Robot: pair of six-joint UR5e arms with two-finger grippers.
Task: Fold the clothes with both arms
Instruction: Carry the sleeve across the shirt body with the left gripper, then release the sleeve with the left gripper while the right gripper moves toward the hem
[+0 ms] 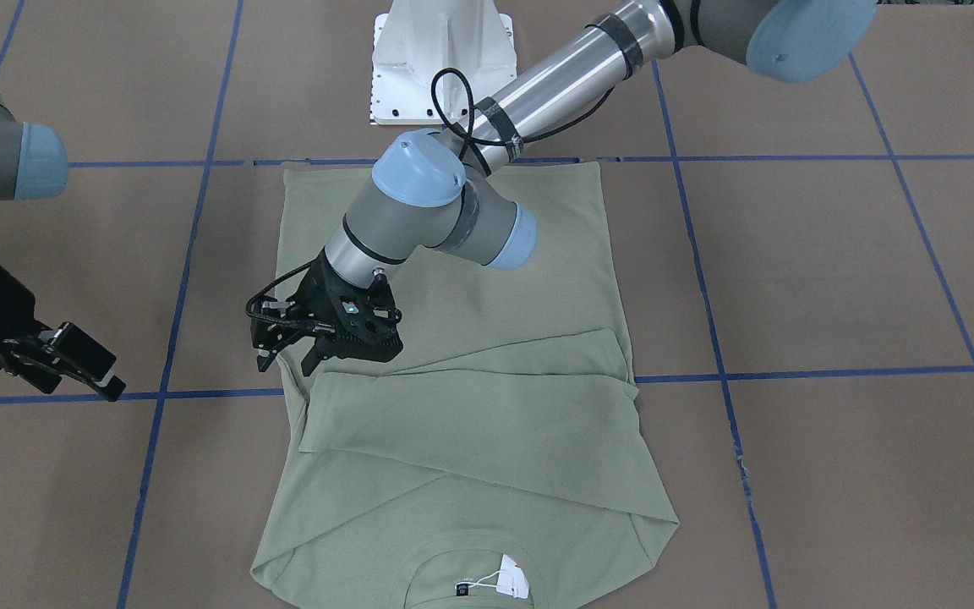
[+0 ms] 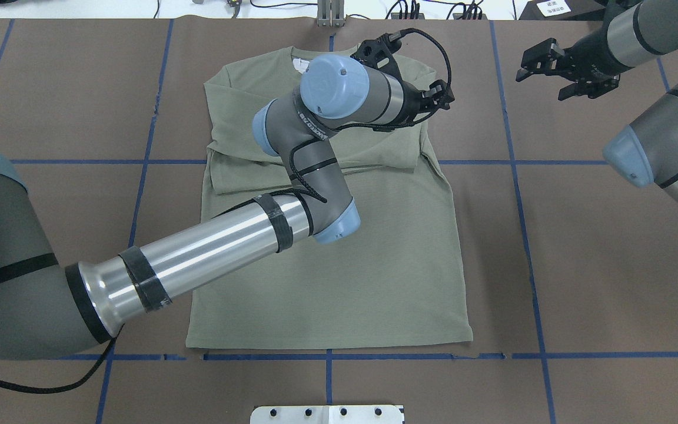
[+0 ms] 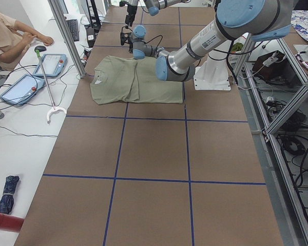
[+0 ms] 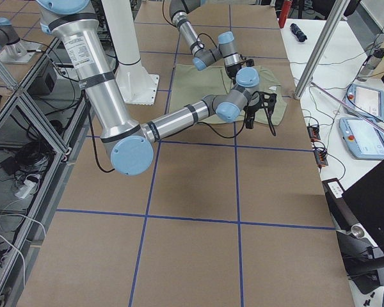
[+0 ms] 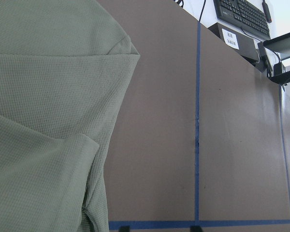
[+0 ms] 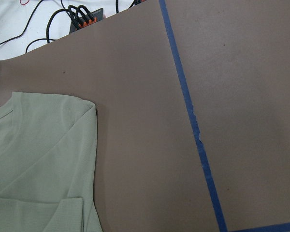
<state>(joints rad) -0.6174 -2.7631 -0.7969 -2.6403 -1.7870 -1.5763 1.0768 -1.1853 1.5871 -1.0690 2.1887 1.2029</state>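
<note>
The sage-green shirt [image 1: 487,423] lies flat on the brown table, its collar on the side away from the robot. Both sleeves are folded across the chest. The white hang tag [image 1: 514,580] and the dark neck label [image 1: 463,585] show at the collar. My left arm reaches across the shirt. Its gripper [image 1: 288,365] is open and empty, just above the shirt's side edge by the folded sleeve; it also shows in the overhead view [image 2: 440,97]. My right gripper [image 1: 90,372] is open and empty, held off the shirt over bare table [image 2: 551,73]. The shirt also shows in both wrist views [image 5: 38,96] [image 6: 34,159].
Blue tape lines [image 2: 515,176] mark a grid on the table. The white base mount [image 1: 440,68] stands at the robot's side of the shirt. A desk with tablets [image 3: 51,64] and a seated person [image 3: 10,36] lies beyond the far edge, with cables [image 6: 82,19] and a keyboard [image 5: 244,14].
</note>
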